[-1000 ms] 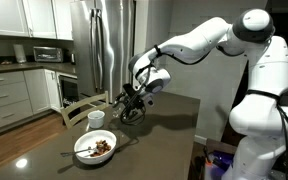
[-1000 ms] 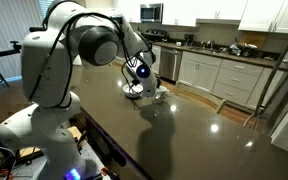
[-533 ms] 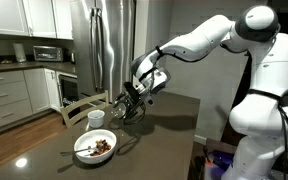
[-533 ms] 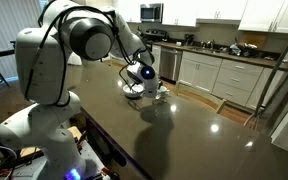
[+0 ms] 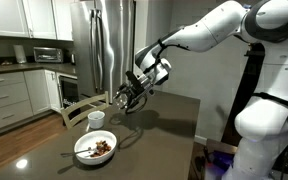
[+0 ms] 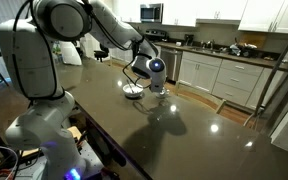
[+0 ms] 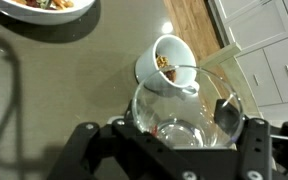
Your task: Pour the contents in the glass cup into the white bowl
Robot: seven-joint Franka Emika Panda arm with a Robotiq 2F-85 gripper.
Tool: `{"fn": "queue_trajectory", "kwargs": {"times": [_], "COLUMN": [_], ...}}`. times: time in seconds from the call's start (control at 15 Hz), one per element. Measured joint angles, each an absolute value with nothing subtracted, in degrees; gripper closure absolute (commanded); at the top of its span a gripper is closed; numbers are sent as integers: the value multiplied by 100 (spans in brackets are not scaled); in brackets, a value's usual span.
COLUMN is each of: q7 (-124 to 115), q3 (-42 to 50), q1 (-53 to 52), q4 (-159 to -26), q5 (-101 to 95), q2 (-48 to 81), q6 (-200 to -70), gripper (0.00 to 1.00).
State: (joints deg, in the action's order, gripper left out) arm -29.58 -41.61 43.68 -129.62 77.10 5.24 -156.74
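Note:
My gripper (image 7: 182, 128) is shut on the glass cup (image 7: 184, 100), one finger on each outer side of it. In an exterior view the cup (image 5: 127, 99) hangs tilted above the dark table, with the gripper (image 5: 132, 93) up and to the right of the white bowl (image 5: 95, 148). The bowl holds dark brown and reddish pieces and a metal spoon (image 5: 77, 152). In the wrist view the bowl's rim (image 7: 54, 8) shows at the top left. Apart from a tiny reddish speck at the bottom, the contents do not show in the glass.
A white mug (image 5: 96, 118) stands between the gripper and the bowl; in the wrist view the mug (image 7: 167, 62) lies just beyond the glass with a few pieces inside. A chair (image 5: 82, 106) and a steel fridge (image 5: 102, 45) stand behind the table (image 5: 159, 140).
The arm has lifted the gripper and the glass cup a little higher above the table. The bowl and mug have not moved.

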Motion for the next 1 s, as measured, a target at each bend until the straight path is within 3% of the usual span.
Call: {"fn": "queue_trajectory", "kwargs": {"times": [0.47,1.0], "q7": [-3610,-4388], "q3": [-1238,-271], "q1": [1474,478], "q4": [-12958,-12987], "q5": [7146,6519], "q2": [325,400], "q6": [-15653,-15641], "gripper": [46,46]}}
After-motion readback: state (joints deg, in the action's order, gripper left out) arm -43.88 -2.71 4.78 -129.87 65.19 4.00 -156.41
